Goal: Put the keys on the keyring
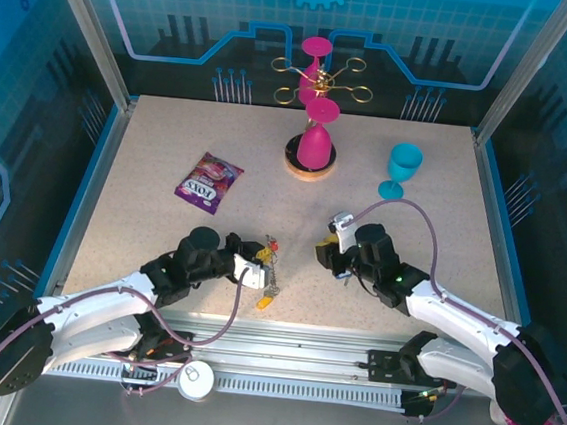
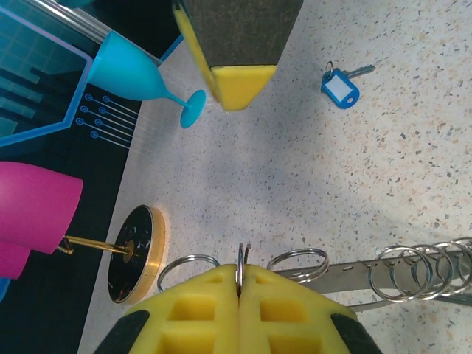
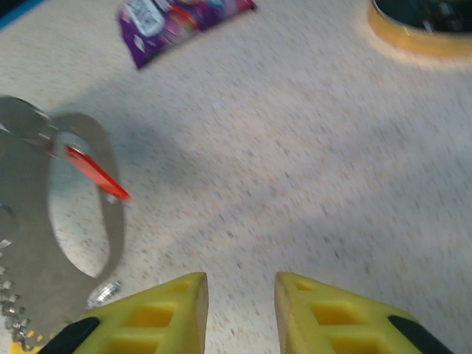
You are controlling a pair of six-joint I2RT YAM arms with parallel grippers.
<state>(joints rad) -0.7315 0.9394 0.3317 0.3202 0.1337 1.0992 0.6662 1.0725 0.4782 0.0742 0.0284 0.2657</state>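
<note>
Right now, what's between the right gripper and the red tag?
Just bare table between right gripper and red tag, in the right wrist view.

It was a lab-style robot test cell: a speckled counter (image 1: 143, 209) walled by aluminium frame posts (image 1: 87, 28) and blue panels (image 1: 432, 26) printed with circuit and gear patterns.

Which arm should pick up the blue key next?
Probably right. The right fingers are open and empty, near the blue key; the left fingers are shut on the keyring.
</note>
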